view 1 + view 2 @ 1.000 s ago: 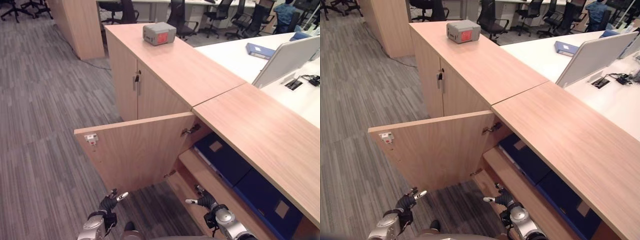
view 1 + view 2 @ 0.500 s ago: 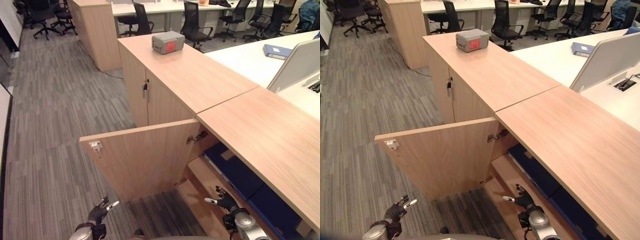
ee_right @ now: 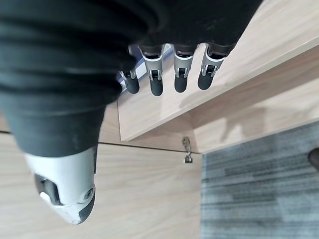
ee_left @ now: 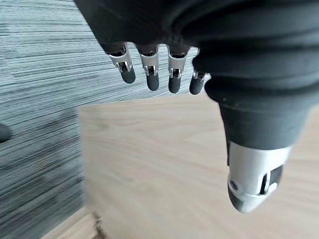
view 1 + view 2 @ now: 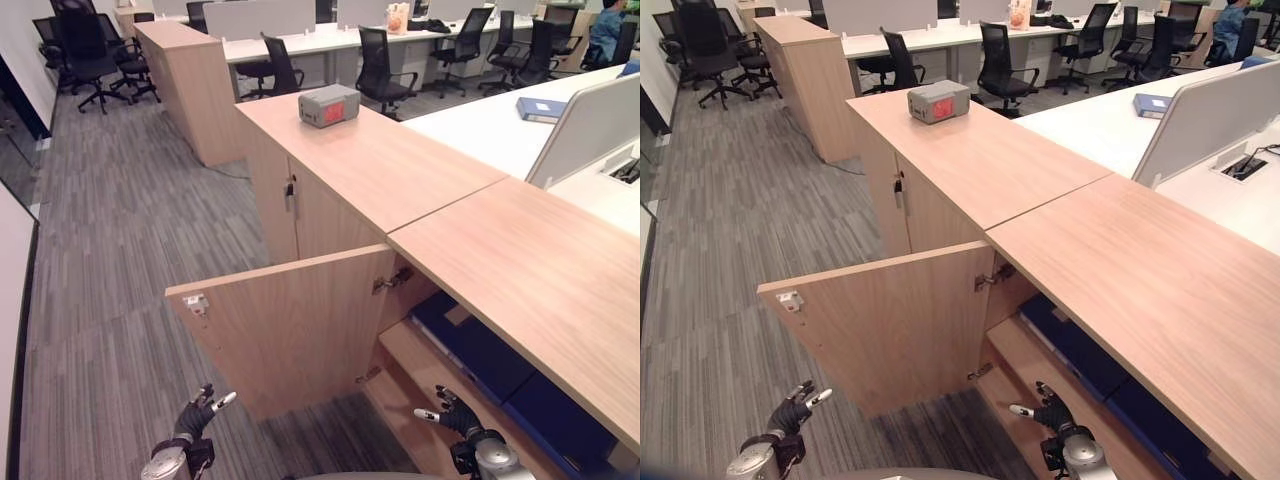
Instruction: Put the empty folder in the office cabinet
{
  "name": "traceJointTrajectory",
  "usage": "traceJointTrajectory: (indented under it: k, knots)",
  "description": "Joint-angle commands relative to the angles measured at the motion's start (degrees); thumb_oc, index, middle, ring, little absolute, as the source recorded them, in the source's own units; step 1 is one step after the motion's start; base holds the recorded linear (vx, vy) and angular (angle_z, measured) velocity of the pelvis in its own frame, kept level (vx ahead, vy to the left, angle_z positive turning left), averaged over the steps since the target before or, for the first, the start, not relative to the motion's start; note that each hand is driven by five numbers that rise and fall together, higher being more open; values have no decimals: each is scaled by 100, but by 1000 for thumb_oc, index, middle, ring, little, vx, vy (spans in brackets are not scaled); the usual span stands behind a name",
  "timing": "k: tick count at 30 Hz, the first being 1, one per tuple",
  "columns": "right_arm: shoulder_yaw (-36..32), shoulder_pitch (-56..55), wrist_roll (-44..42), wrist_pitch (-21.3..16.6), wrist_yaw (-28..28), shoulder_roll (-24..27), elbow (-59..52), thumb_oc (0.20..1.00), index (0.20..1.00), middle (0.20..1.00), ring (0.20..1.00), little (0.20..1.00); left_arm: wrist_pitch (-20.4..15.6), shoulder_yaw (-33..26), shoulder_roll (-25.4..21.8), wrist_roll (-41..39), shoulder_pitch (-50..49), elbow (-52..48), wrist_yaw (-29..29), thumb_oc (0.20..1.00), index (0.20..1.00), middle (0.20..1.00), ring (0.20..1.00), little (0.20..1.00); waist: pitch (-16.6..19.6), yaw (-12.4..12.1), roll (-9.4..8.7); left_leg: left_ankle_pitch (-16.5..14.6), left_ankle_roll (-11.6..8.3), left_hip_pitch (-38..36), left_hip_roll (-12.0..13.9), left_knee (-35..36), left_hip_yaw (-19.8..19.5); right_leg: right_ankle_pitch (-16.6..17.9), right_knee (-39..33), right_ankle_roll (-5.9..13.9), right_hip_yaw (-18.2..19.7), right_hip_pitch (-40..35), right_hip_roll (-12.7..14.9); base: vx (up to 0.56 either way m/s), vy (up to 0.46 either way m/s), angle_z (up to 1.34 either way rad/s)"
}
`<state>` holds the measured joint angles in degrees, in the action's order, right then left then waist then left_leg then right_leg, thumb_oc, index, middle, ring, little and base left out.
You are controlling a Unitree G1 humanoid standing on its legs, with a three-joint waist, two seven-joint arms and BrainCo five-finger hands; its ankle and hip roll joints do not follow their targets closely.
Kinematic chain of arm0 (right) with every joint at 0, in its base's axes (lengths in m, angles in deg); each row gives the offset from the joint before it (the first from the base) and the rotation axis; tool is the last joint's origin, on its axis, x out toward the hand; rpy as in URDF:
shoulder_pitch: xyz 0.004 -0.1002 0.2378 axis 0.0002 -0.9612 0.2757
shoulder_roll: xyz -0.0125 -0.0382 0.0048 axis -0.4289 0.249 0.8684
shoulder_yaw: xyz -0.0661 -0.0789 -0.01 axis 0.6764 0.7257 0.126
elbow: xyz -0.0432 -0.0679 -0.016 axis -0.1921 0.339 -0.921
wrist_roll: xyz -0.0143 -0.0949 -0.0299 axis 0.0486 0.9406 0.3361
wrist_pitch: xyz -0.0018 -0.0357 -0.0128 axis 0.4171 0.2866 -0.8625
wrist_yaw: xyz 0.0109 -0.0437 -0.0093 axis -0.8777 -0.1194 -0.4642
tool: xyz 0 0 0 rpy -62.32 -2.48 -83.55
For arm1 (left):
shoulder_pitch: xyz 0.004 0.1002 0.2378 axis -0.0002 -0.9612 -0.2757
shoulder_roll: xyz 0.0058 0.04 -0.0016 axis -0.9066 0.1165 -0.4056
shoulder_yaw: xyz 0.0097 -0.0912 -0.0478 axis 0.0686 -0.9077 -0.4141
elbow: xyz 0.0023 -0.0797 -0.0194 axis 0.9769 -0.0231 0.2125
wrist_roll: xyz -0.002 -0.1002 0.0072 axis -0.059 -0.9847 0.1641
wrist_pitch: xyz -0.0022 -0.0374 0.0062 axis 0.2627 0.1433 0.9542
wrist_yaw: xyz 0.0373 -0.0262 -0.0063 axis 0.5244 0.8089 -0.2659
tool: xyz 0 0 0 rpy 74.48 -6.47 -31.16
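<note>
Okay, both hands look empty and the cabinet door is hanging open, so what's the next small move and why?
Probably bring the left hand up to the outer face of the open cabinet door to swing it shut. Dark blue folders already lie on the shelf inside, both hands are open and hold nothing, and the right hand sits low by the shelf's front edge, so closing seems to be what remains.

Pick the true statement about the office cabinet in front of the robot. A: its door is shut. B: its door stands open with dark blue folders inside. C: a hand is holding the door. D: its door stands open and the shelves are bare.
B: the cabinet door stands swung open, dark blue folders lie on the shelf inside, and both the left hand and the right hand hang free of it, open and holding nothing.
</note>
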<state>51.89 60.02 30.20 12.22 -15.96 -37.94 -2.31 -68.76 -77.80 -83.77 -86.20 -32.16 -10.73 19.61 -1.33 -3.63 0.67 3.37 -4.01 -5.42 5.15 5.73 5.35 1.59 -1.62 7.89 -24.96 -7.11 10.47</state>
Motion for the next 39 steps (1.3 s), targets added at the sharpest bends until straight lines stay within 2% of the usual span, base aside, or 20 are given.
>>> traceJointTrajectory:
  k: [1, 12, 26, 31, 39]
  knots:
    - [-26, 301, 26, -176, 17, 38, -102, 1000, 1000, 1000, 1000, 1000, -406, -203, -409, -94, 425, -350, 9, 1000, 1000, 1000, 1000, 1000, -152, -59, -238, -407, -161, -99, -32, -73, 198, 265, -152, 552, 221, -157, 573, 1, 23, -4]
    - [101, 370, 122, -118, -210, 139, -4, 1000, 1000, 1000, 1000, 1000, -400, 101, -1247, -476, 1009, -1526, 633, 1000, 1000, 1000, 1000, 1000, -149, 109, -233, -461, -153, -177, -45, -73, 272, 265, -48, 577, 363, -113, 610, 2, 11, -2]
    - [256, 410, 114, -63, -372, 16, 271, 1000, 1000, 1000, 1000, 1000, -323, 583, -1531, -676, 1561, -1995, 996, 1000, 1000, 1000, 1000, 1000, -136, 200, -280, -505, -134, -236, -43, -73, 347, 276, 21, 607, 445, -59, 627, 10, 5, -5]
    - [179, 366, 103, -24, -429, 18, 250, 1000, 1000, 1000, 1000, 1000, -190, 656, -1267, -647, 1099, -2024, 1162, 1000, 1000, 1000, 1000, 1000, -148, 189, -274, -529, -103, -251, -63, -73, 326, 259, 41, 594, 463, -60, 631, 4, 7, 0]
    - [-66, 285, 77, 13, -340, 35, 262, 1000, 1000, 1000, 1000, 1000, -84, 184, -550, -525, 517, -939, 751, 1000, 1000, 1000, 1000, 1000, -167, 136, -223, -522, -85, -258, -68, -73, 230, 198, 56, 546, 393, -93, 615, 0, 0, 0]
